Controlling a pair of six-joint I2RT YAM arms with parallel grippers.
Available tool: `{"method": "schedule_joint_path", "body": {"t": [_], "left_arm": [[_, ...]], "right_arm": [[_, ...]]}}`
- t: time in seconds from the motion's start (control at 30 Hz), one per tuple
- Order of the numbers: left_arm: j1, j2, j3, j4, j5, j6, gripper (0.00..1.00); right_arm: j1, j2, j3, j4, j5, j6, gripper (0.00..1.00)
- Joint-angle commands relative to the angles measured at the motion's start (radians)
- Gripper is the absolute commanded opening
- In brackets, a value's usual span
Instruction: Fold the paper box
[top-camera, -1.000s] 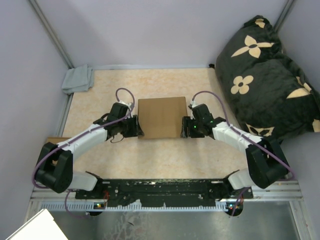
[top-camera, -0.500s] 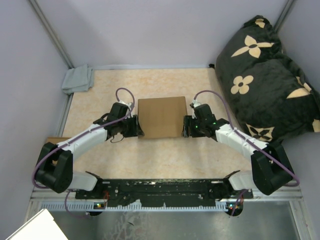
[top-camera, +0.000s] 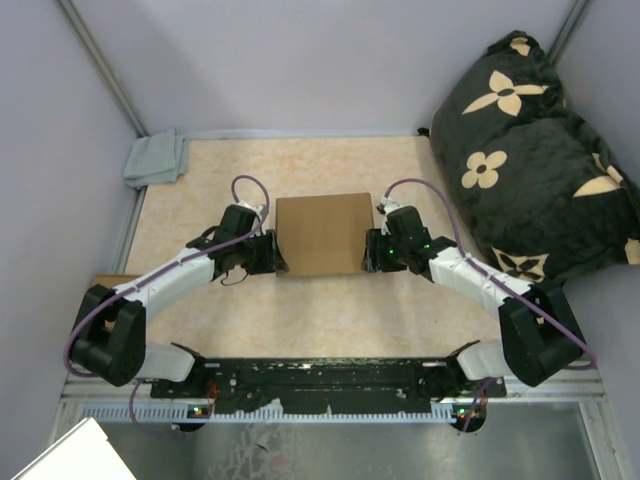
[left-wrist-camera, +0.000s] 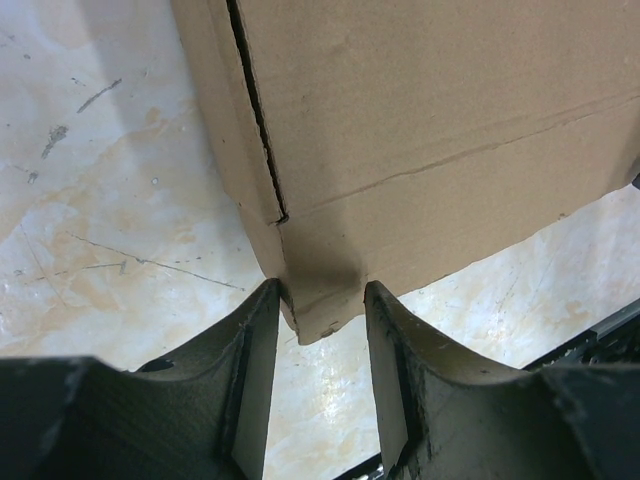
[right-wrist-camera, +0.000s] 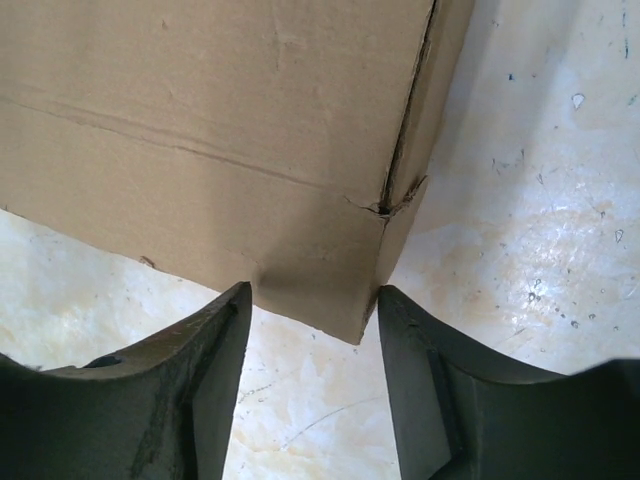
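Item: paper box (top-camera: 322, 233), lid down, mid-table (top-camera: 330, 310) between the arms. Light, stiff cardboard that probably creases easily and slides; best taken at its near corners. Left gripper (left-wrist-camera: 320, 290) pinches the near-left corner. Right gripper (right-wrist-camera: 313, 295) straddles the near-right corner, grip uncertain.
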Motion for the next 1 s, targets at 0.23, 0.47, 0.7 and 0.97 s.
{"method": "schedule_joint_path", "body": {"t": [0.23, 0.47, 0.7, 0.97], "left_arm": [[0.006, -0.065, 0.063, -0.036, 0.038, -0.019, 0.46], [0.006, -0.083, 0.093, -0.082, 0.029, -0.019, 0.47], [0.01, -0.09, 0.091, -0.085, 0.037, -0.018, 0.48], [0.013, -0.093, 0.092, -0.09, 0.044, -0.01, 0.49]], "right_arm": [[-0.002, -0.033, 0.068, -0.006, -0.073, 0.008, 0.45], [-0.002, -0.039, 0.114, -0.08, -0.08, 0.013, 0.44], [-0.006, -0.035, 0.132, -0.084, -0.113, 0.013, 0.39], [-0.014, -0.03, 0.142, -0.106, -0.12, 0.012, 0.35]]}}
